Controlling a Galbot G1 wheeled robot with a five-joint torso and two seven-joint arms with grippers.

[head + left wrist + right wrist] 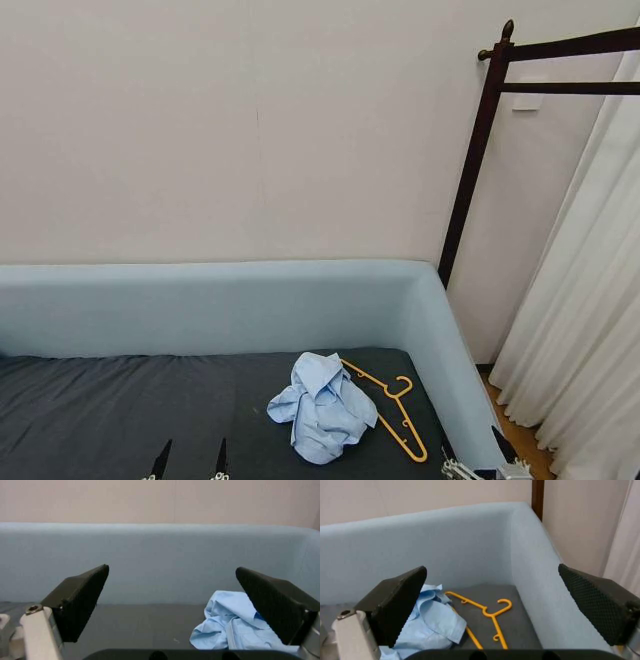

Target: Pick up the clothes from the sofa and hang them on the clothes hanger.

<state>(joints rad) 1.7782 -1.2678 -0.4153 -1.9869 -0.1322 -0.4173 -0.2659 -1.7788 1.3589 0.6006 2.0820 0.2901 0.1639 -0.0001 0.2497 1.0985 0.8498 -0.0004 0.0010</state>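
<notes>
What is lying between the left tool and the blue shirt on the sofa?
In the head view, nothing but bare dark seat cushion lies between the left tool and the blue shirt.

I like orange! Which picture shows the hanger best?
Right wrist view: the hanger is close and big, one end under the shirt. The head view shows it smaller, farther off. The left wrist view faces the shirt.

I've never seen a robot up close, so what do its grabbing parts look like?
The left end effector and right end effector each have two black wedge-shaped fingers with dimpled inner pads, mounted on pale metal brackets with a visible screw.
</notes>
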